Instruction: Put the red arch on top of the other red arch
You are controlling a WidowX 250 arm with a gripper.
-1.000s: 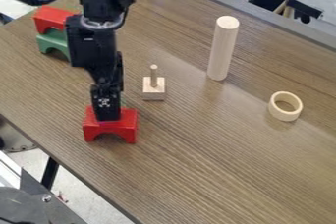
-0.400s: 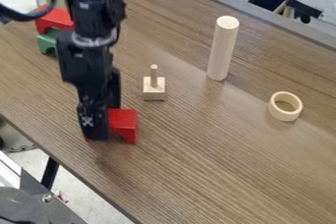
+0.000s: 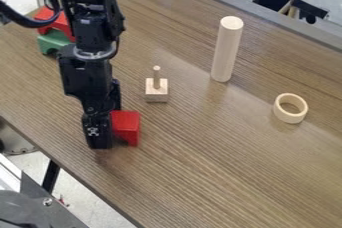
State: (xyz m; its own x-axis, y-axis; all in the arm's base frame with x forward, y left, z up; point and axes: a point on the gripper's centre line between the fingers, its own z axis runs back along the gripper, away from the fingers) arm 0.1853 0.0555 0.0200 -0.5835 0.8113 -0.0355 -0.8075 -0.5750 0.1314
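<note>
Shifted left and down since the first frame: my gripper [image 3: 100, 138], now at lower left of center, covering the left part of the near red arch [image 3: 126, 126]. Can't tell whether I'm gripping it. That arch hasn't moved. Other red arch [image 3: 59, 23] sits on a green arch [image 3: 53, 41], upper left. Pegged block [image 3: 157, 93] near center, wooden cylinder [image 3: 228, 49] upright upper right, ring [image 3: 288, 118] at right.

The table [image 3: 220, 167] bears a red arch [image 3: 127, 123], green arch [image 3: 52, 41], cylinder [image 3: 227, 49], ring [image 3: 290, 118], pegged block [image 3: 157, 92].
</note>
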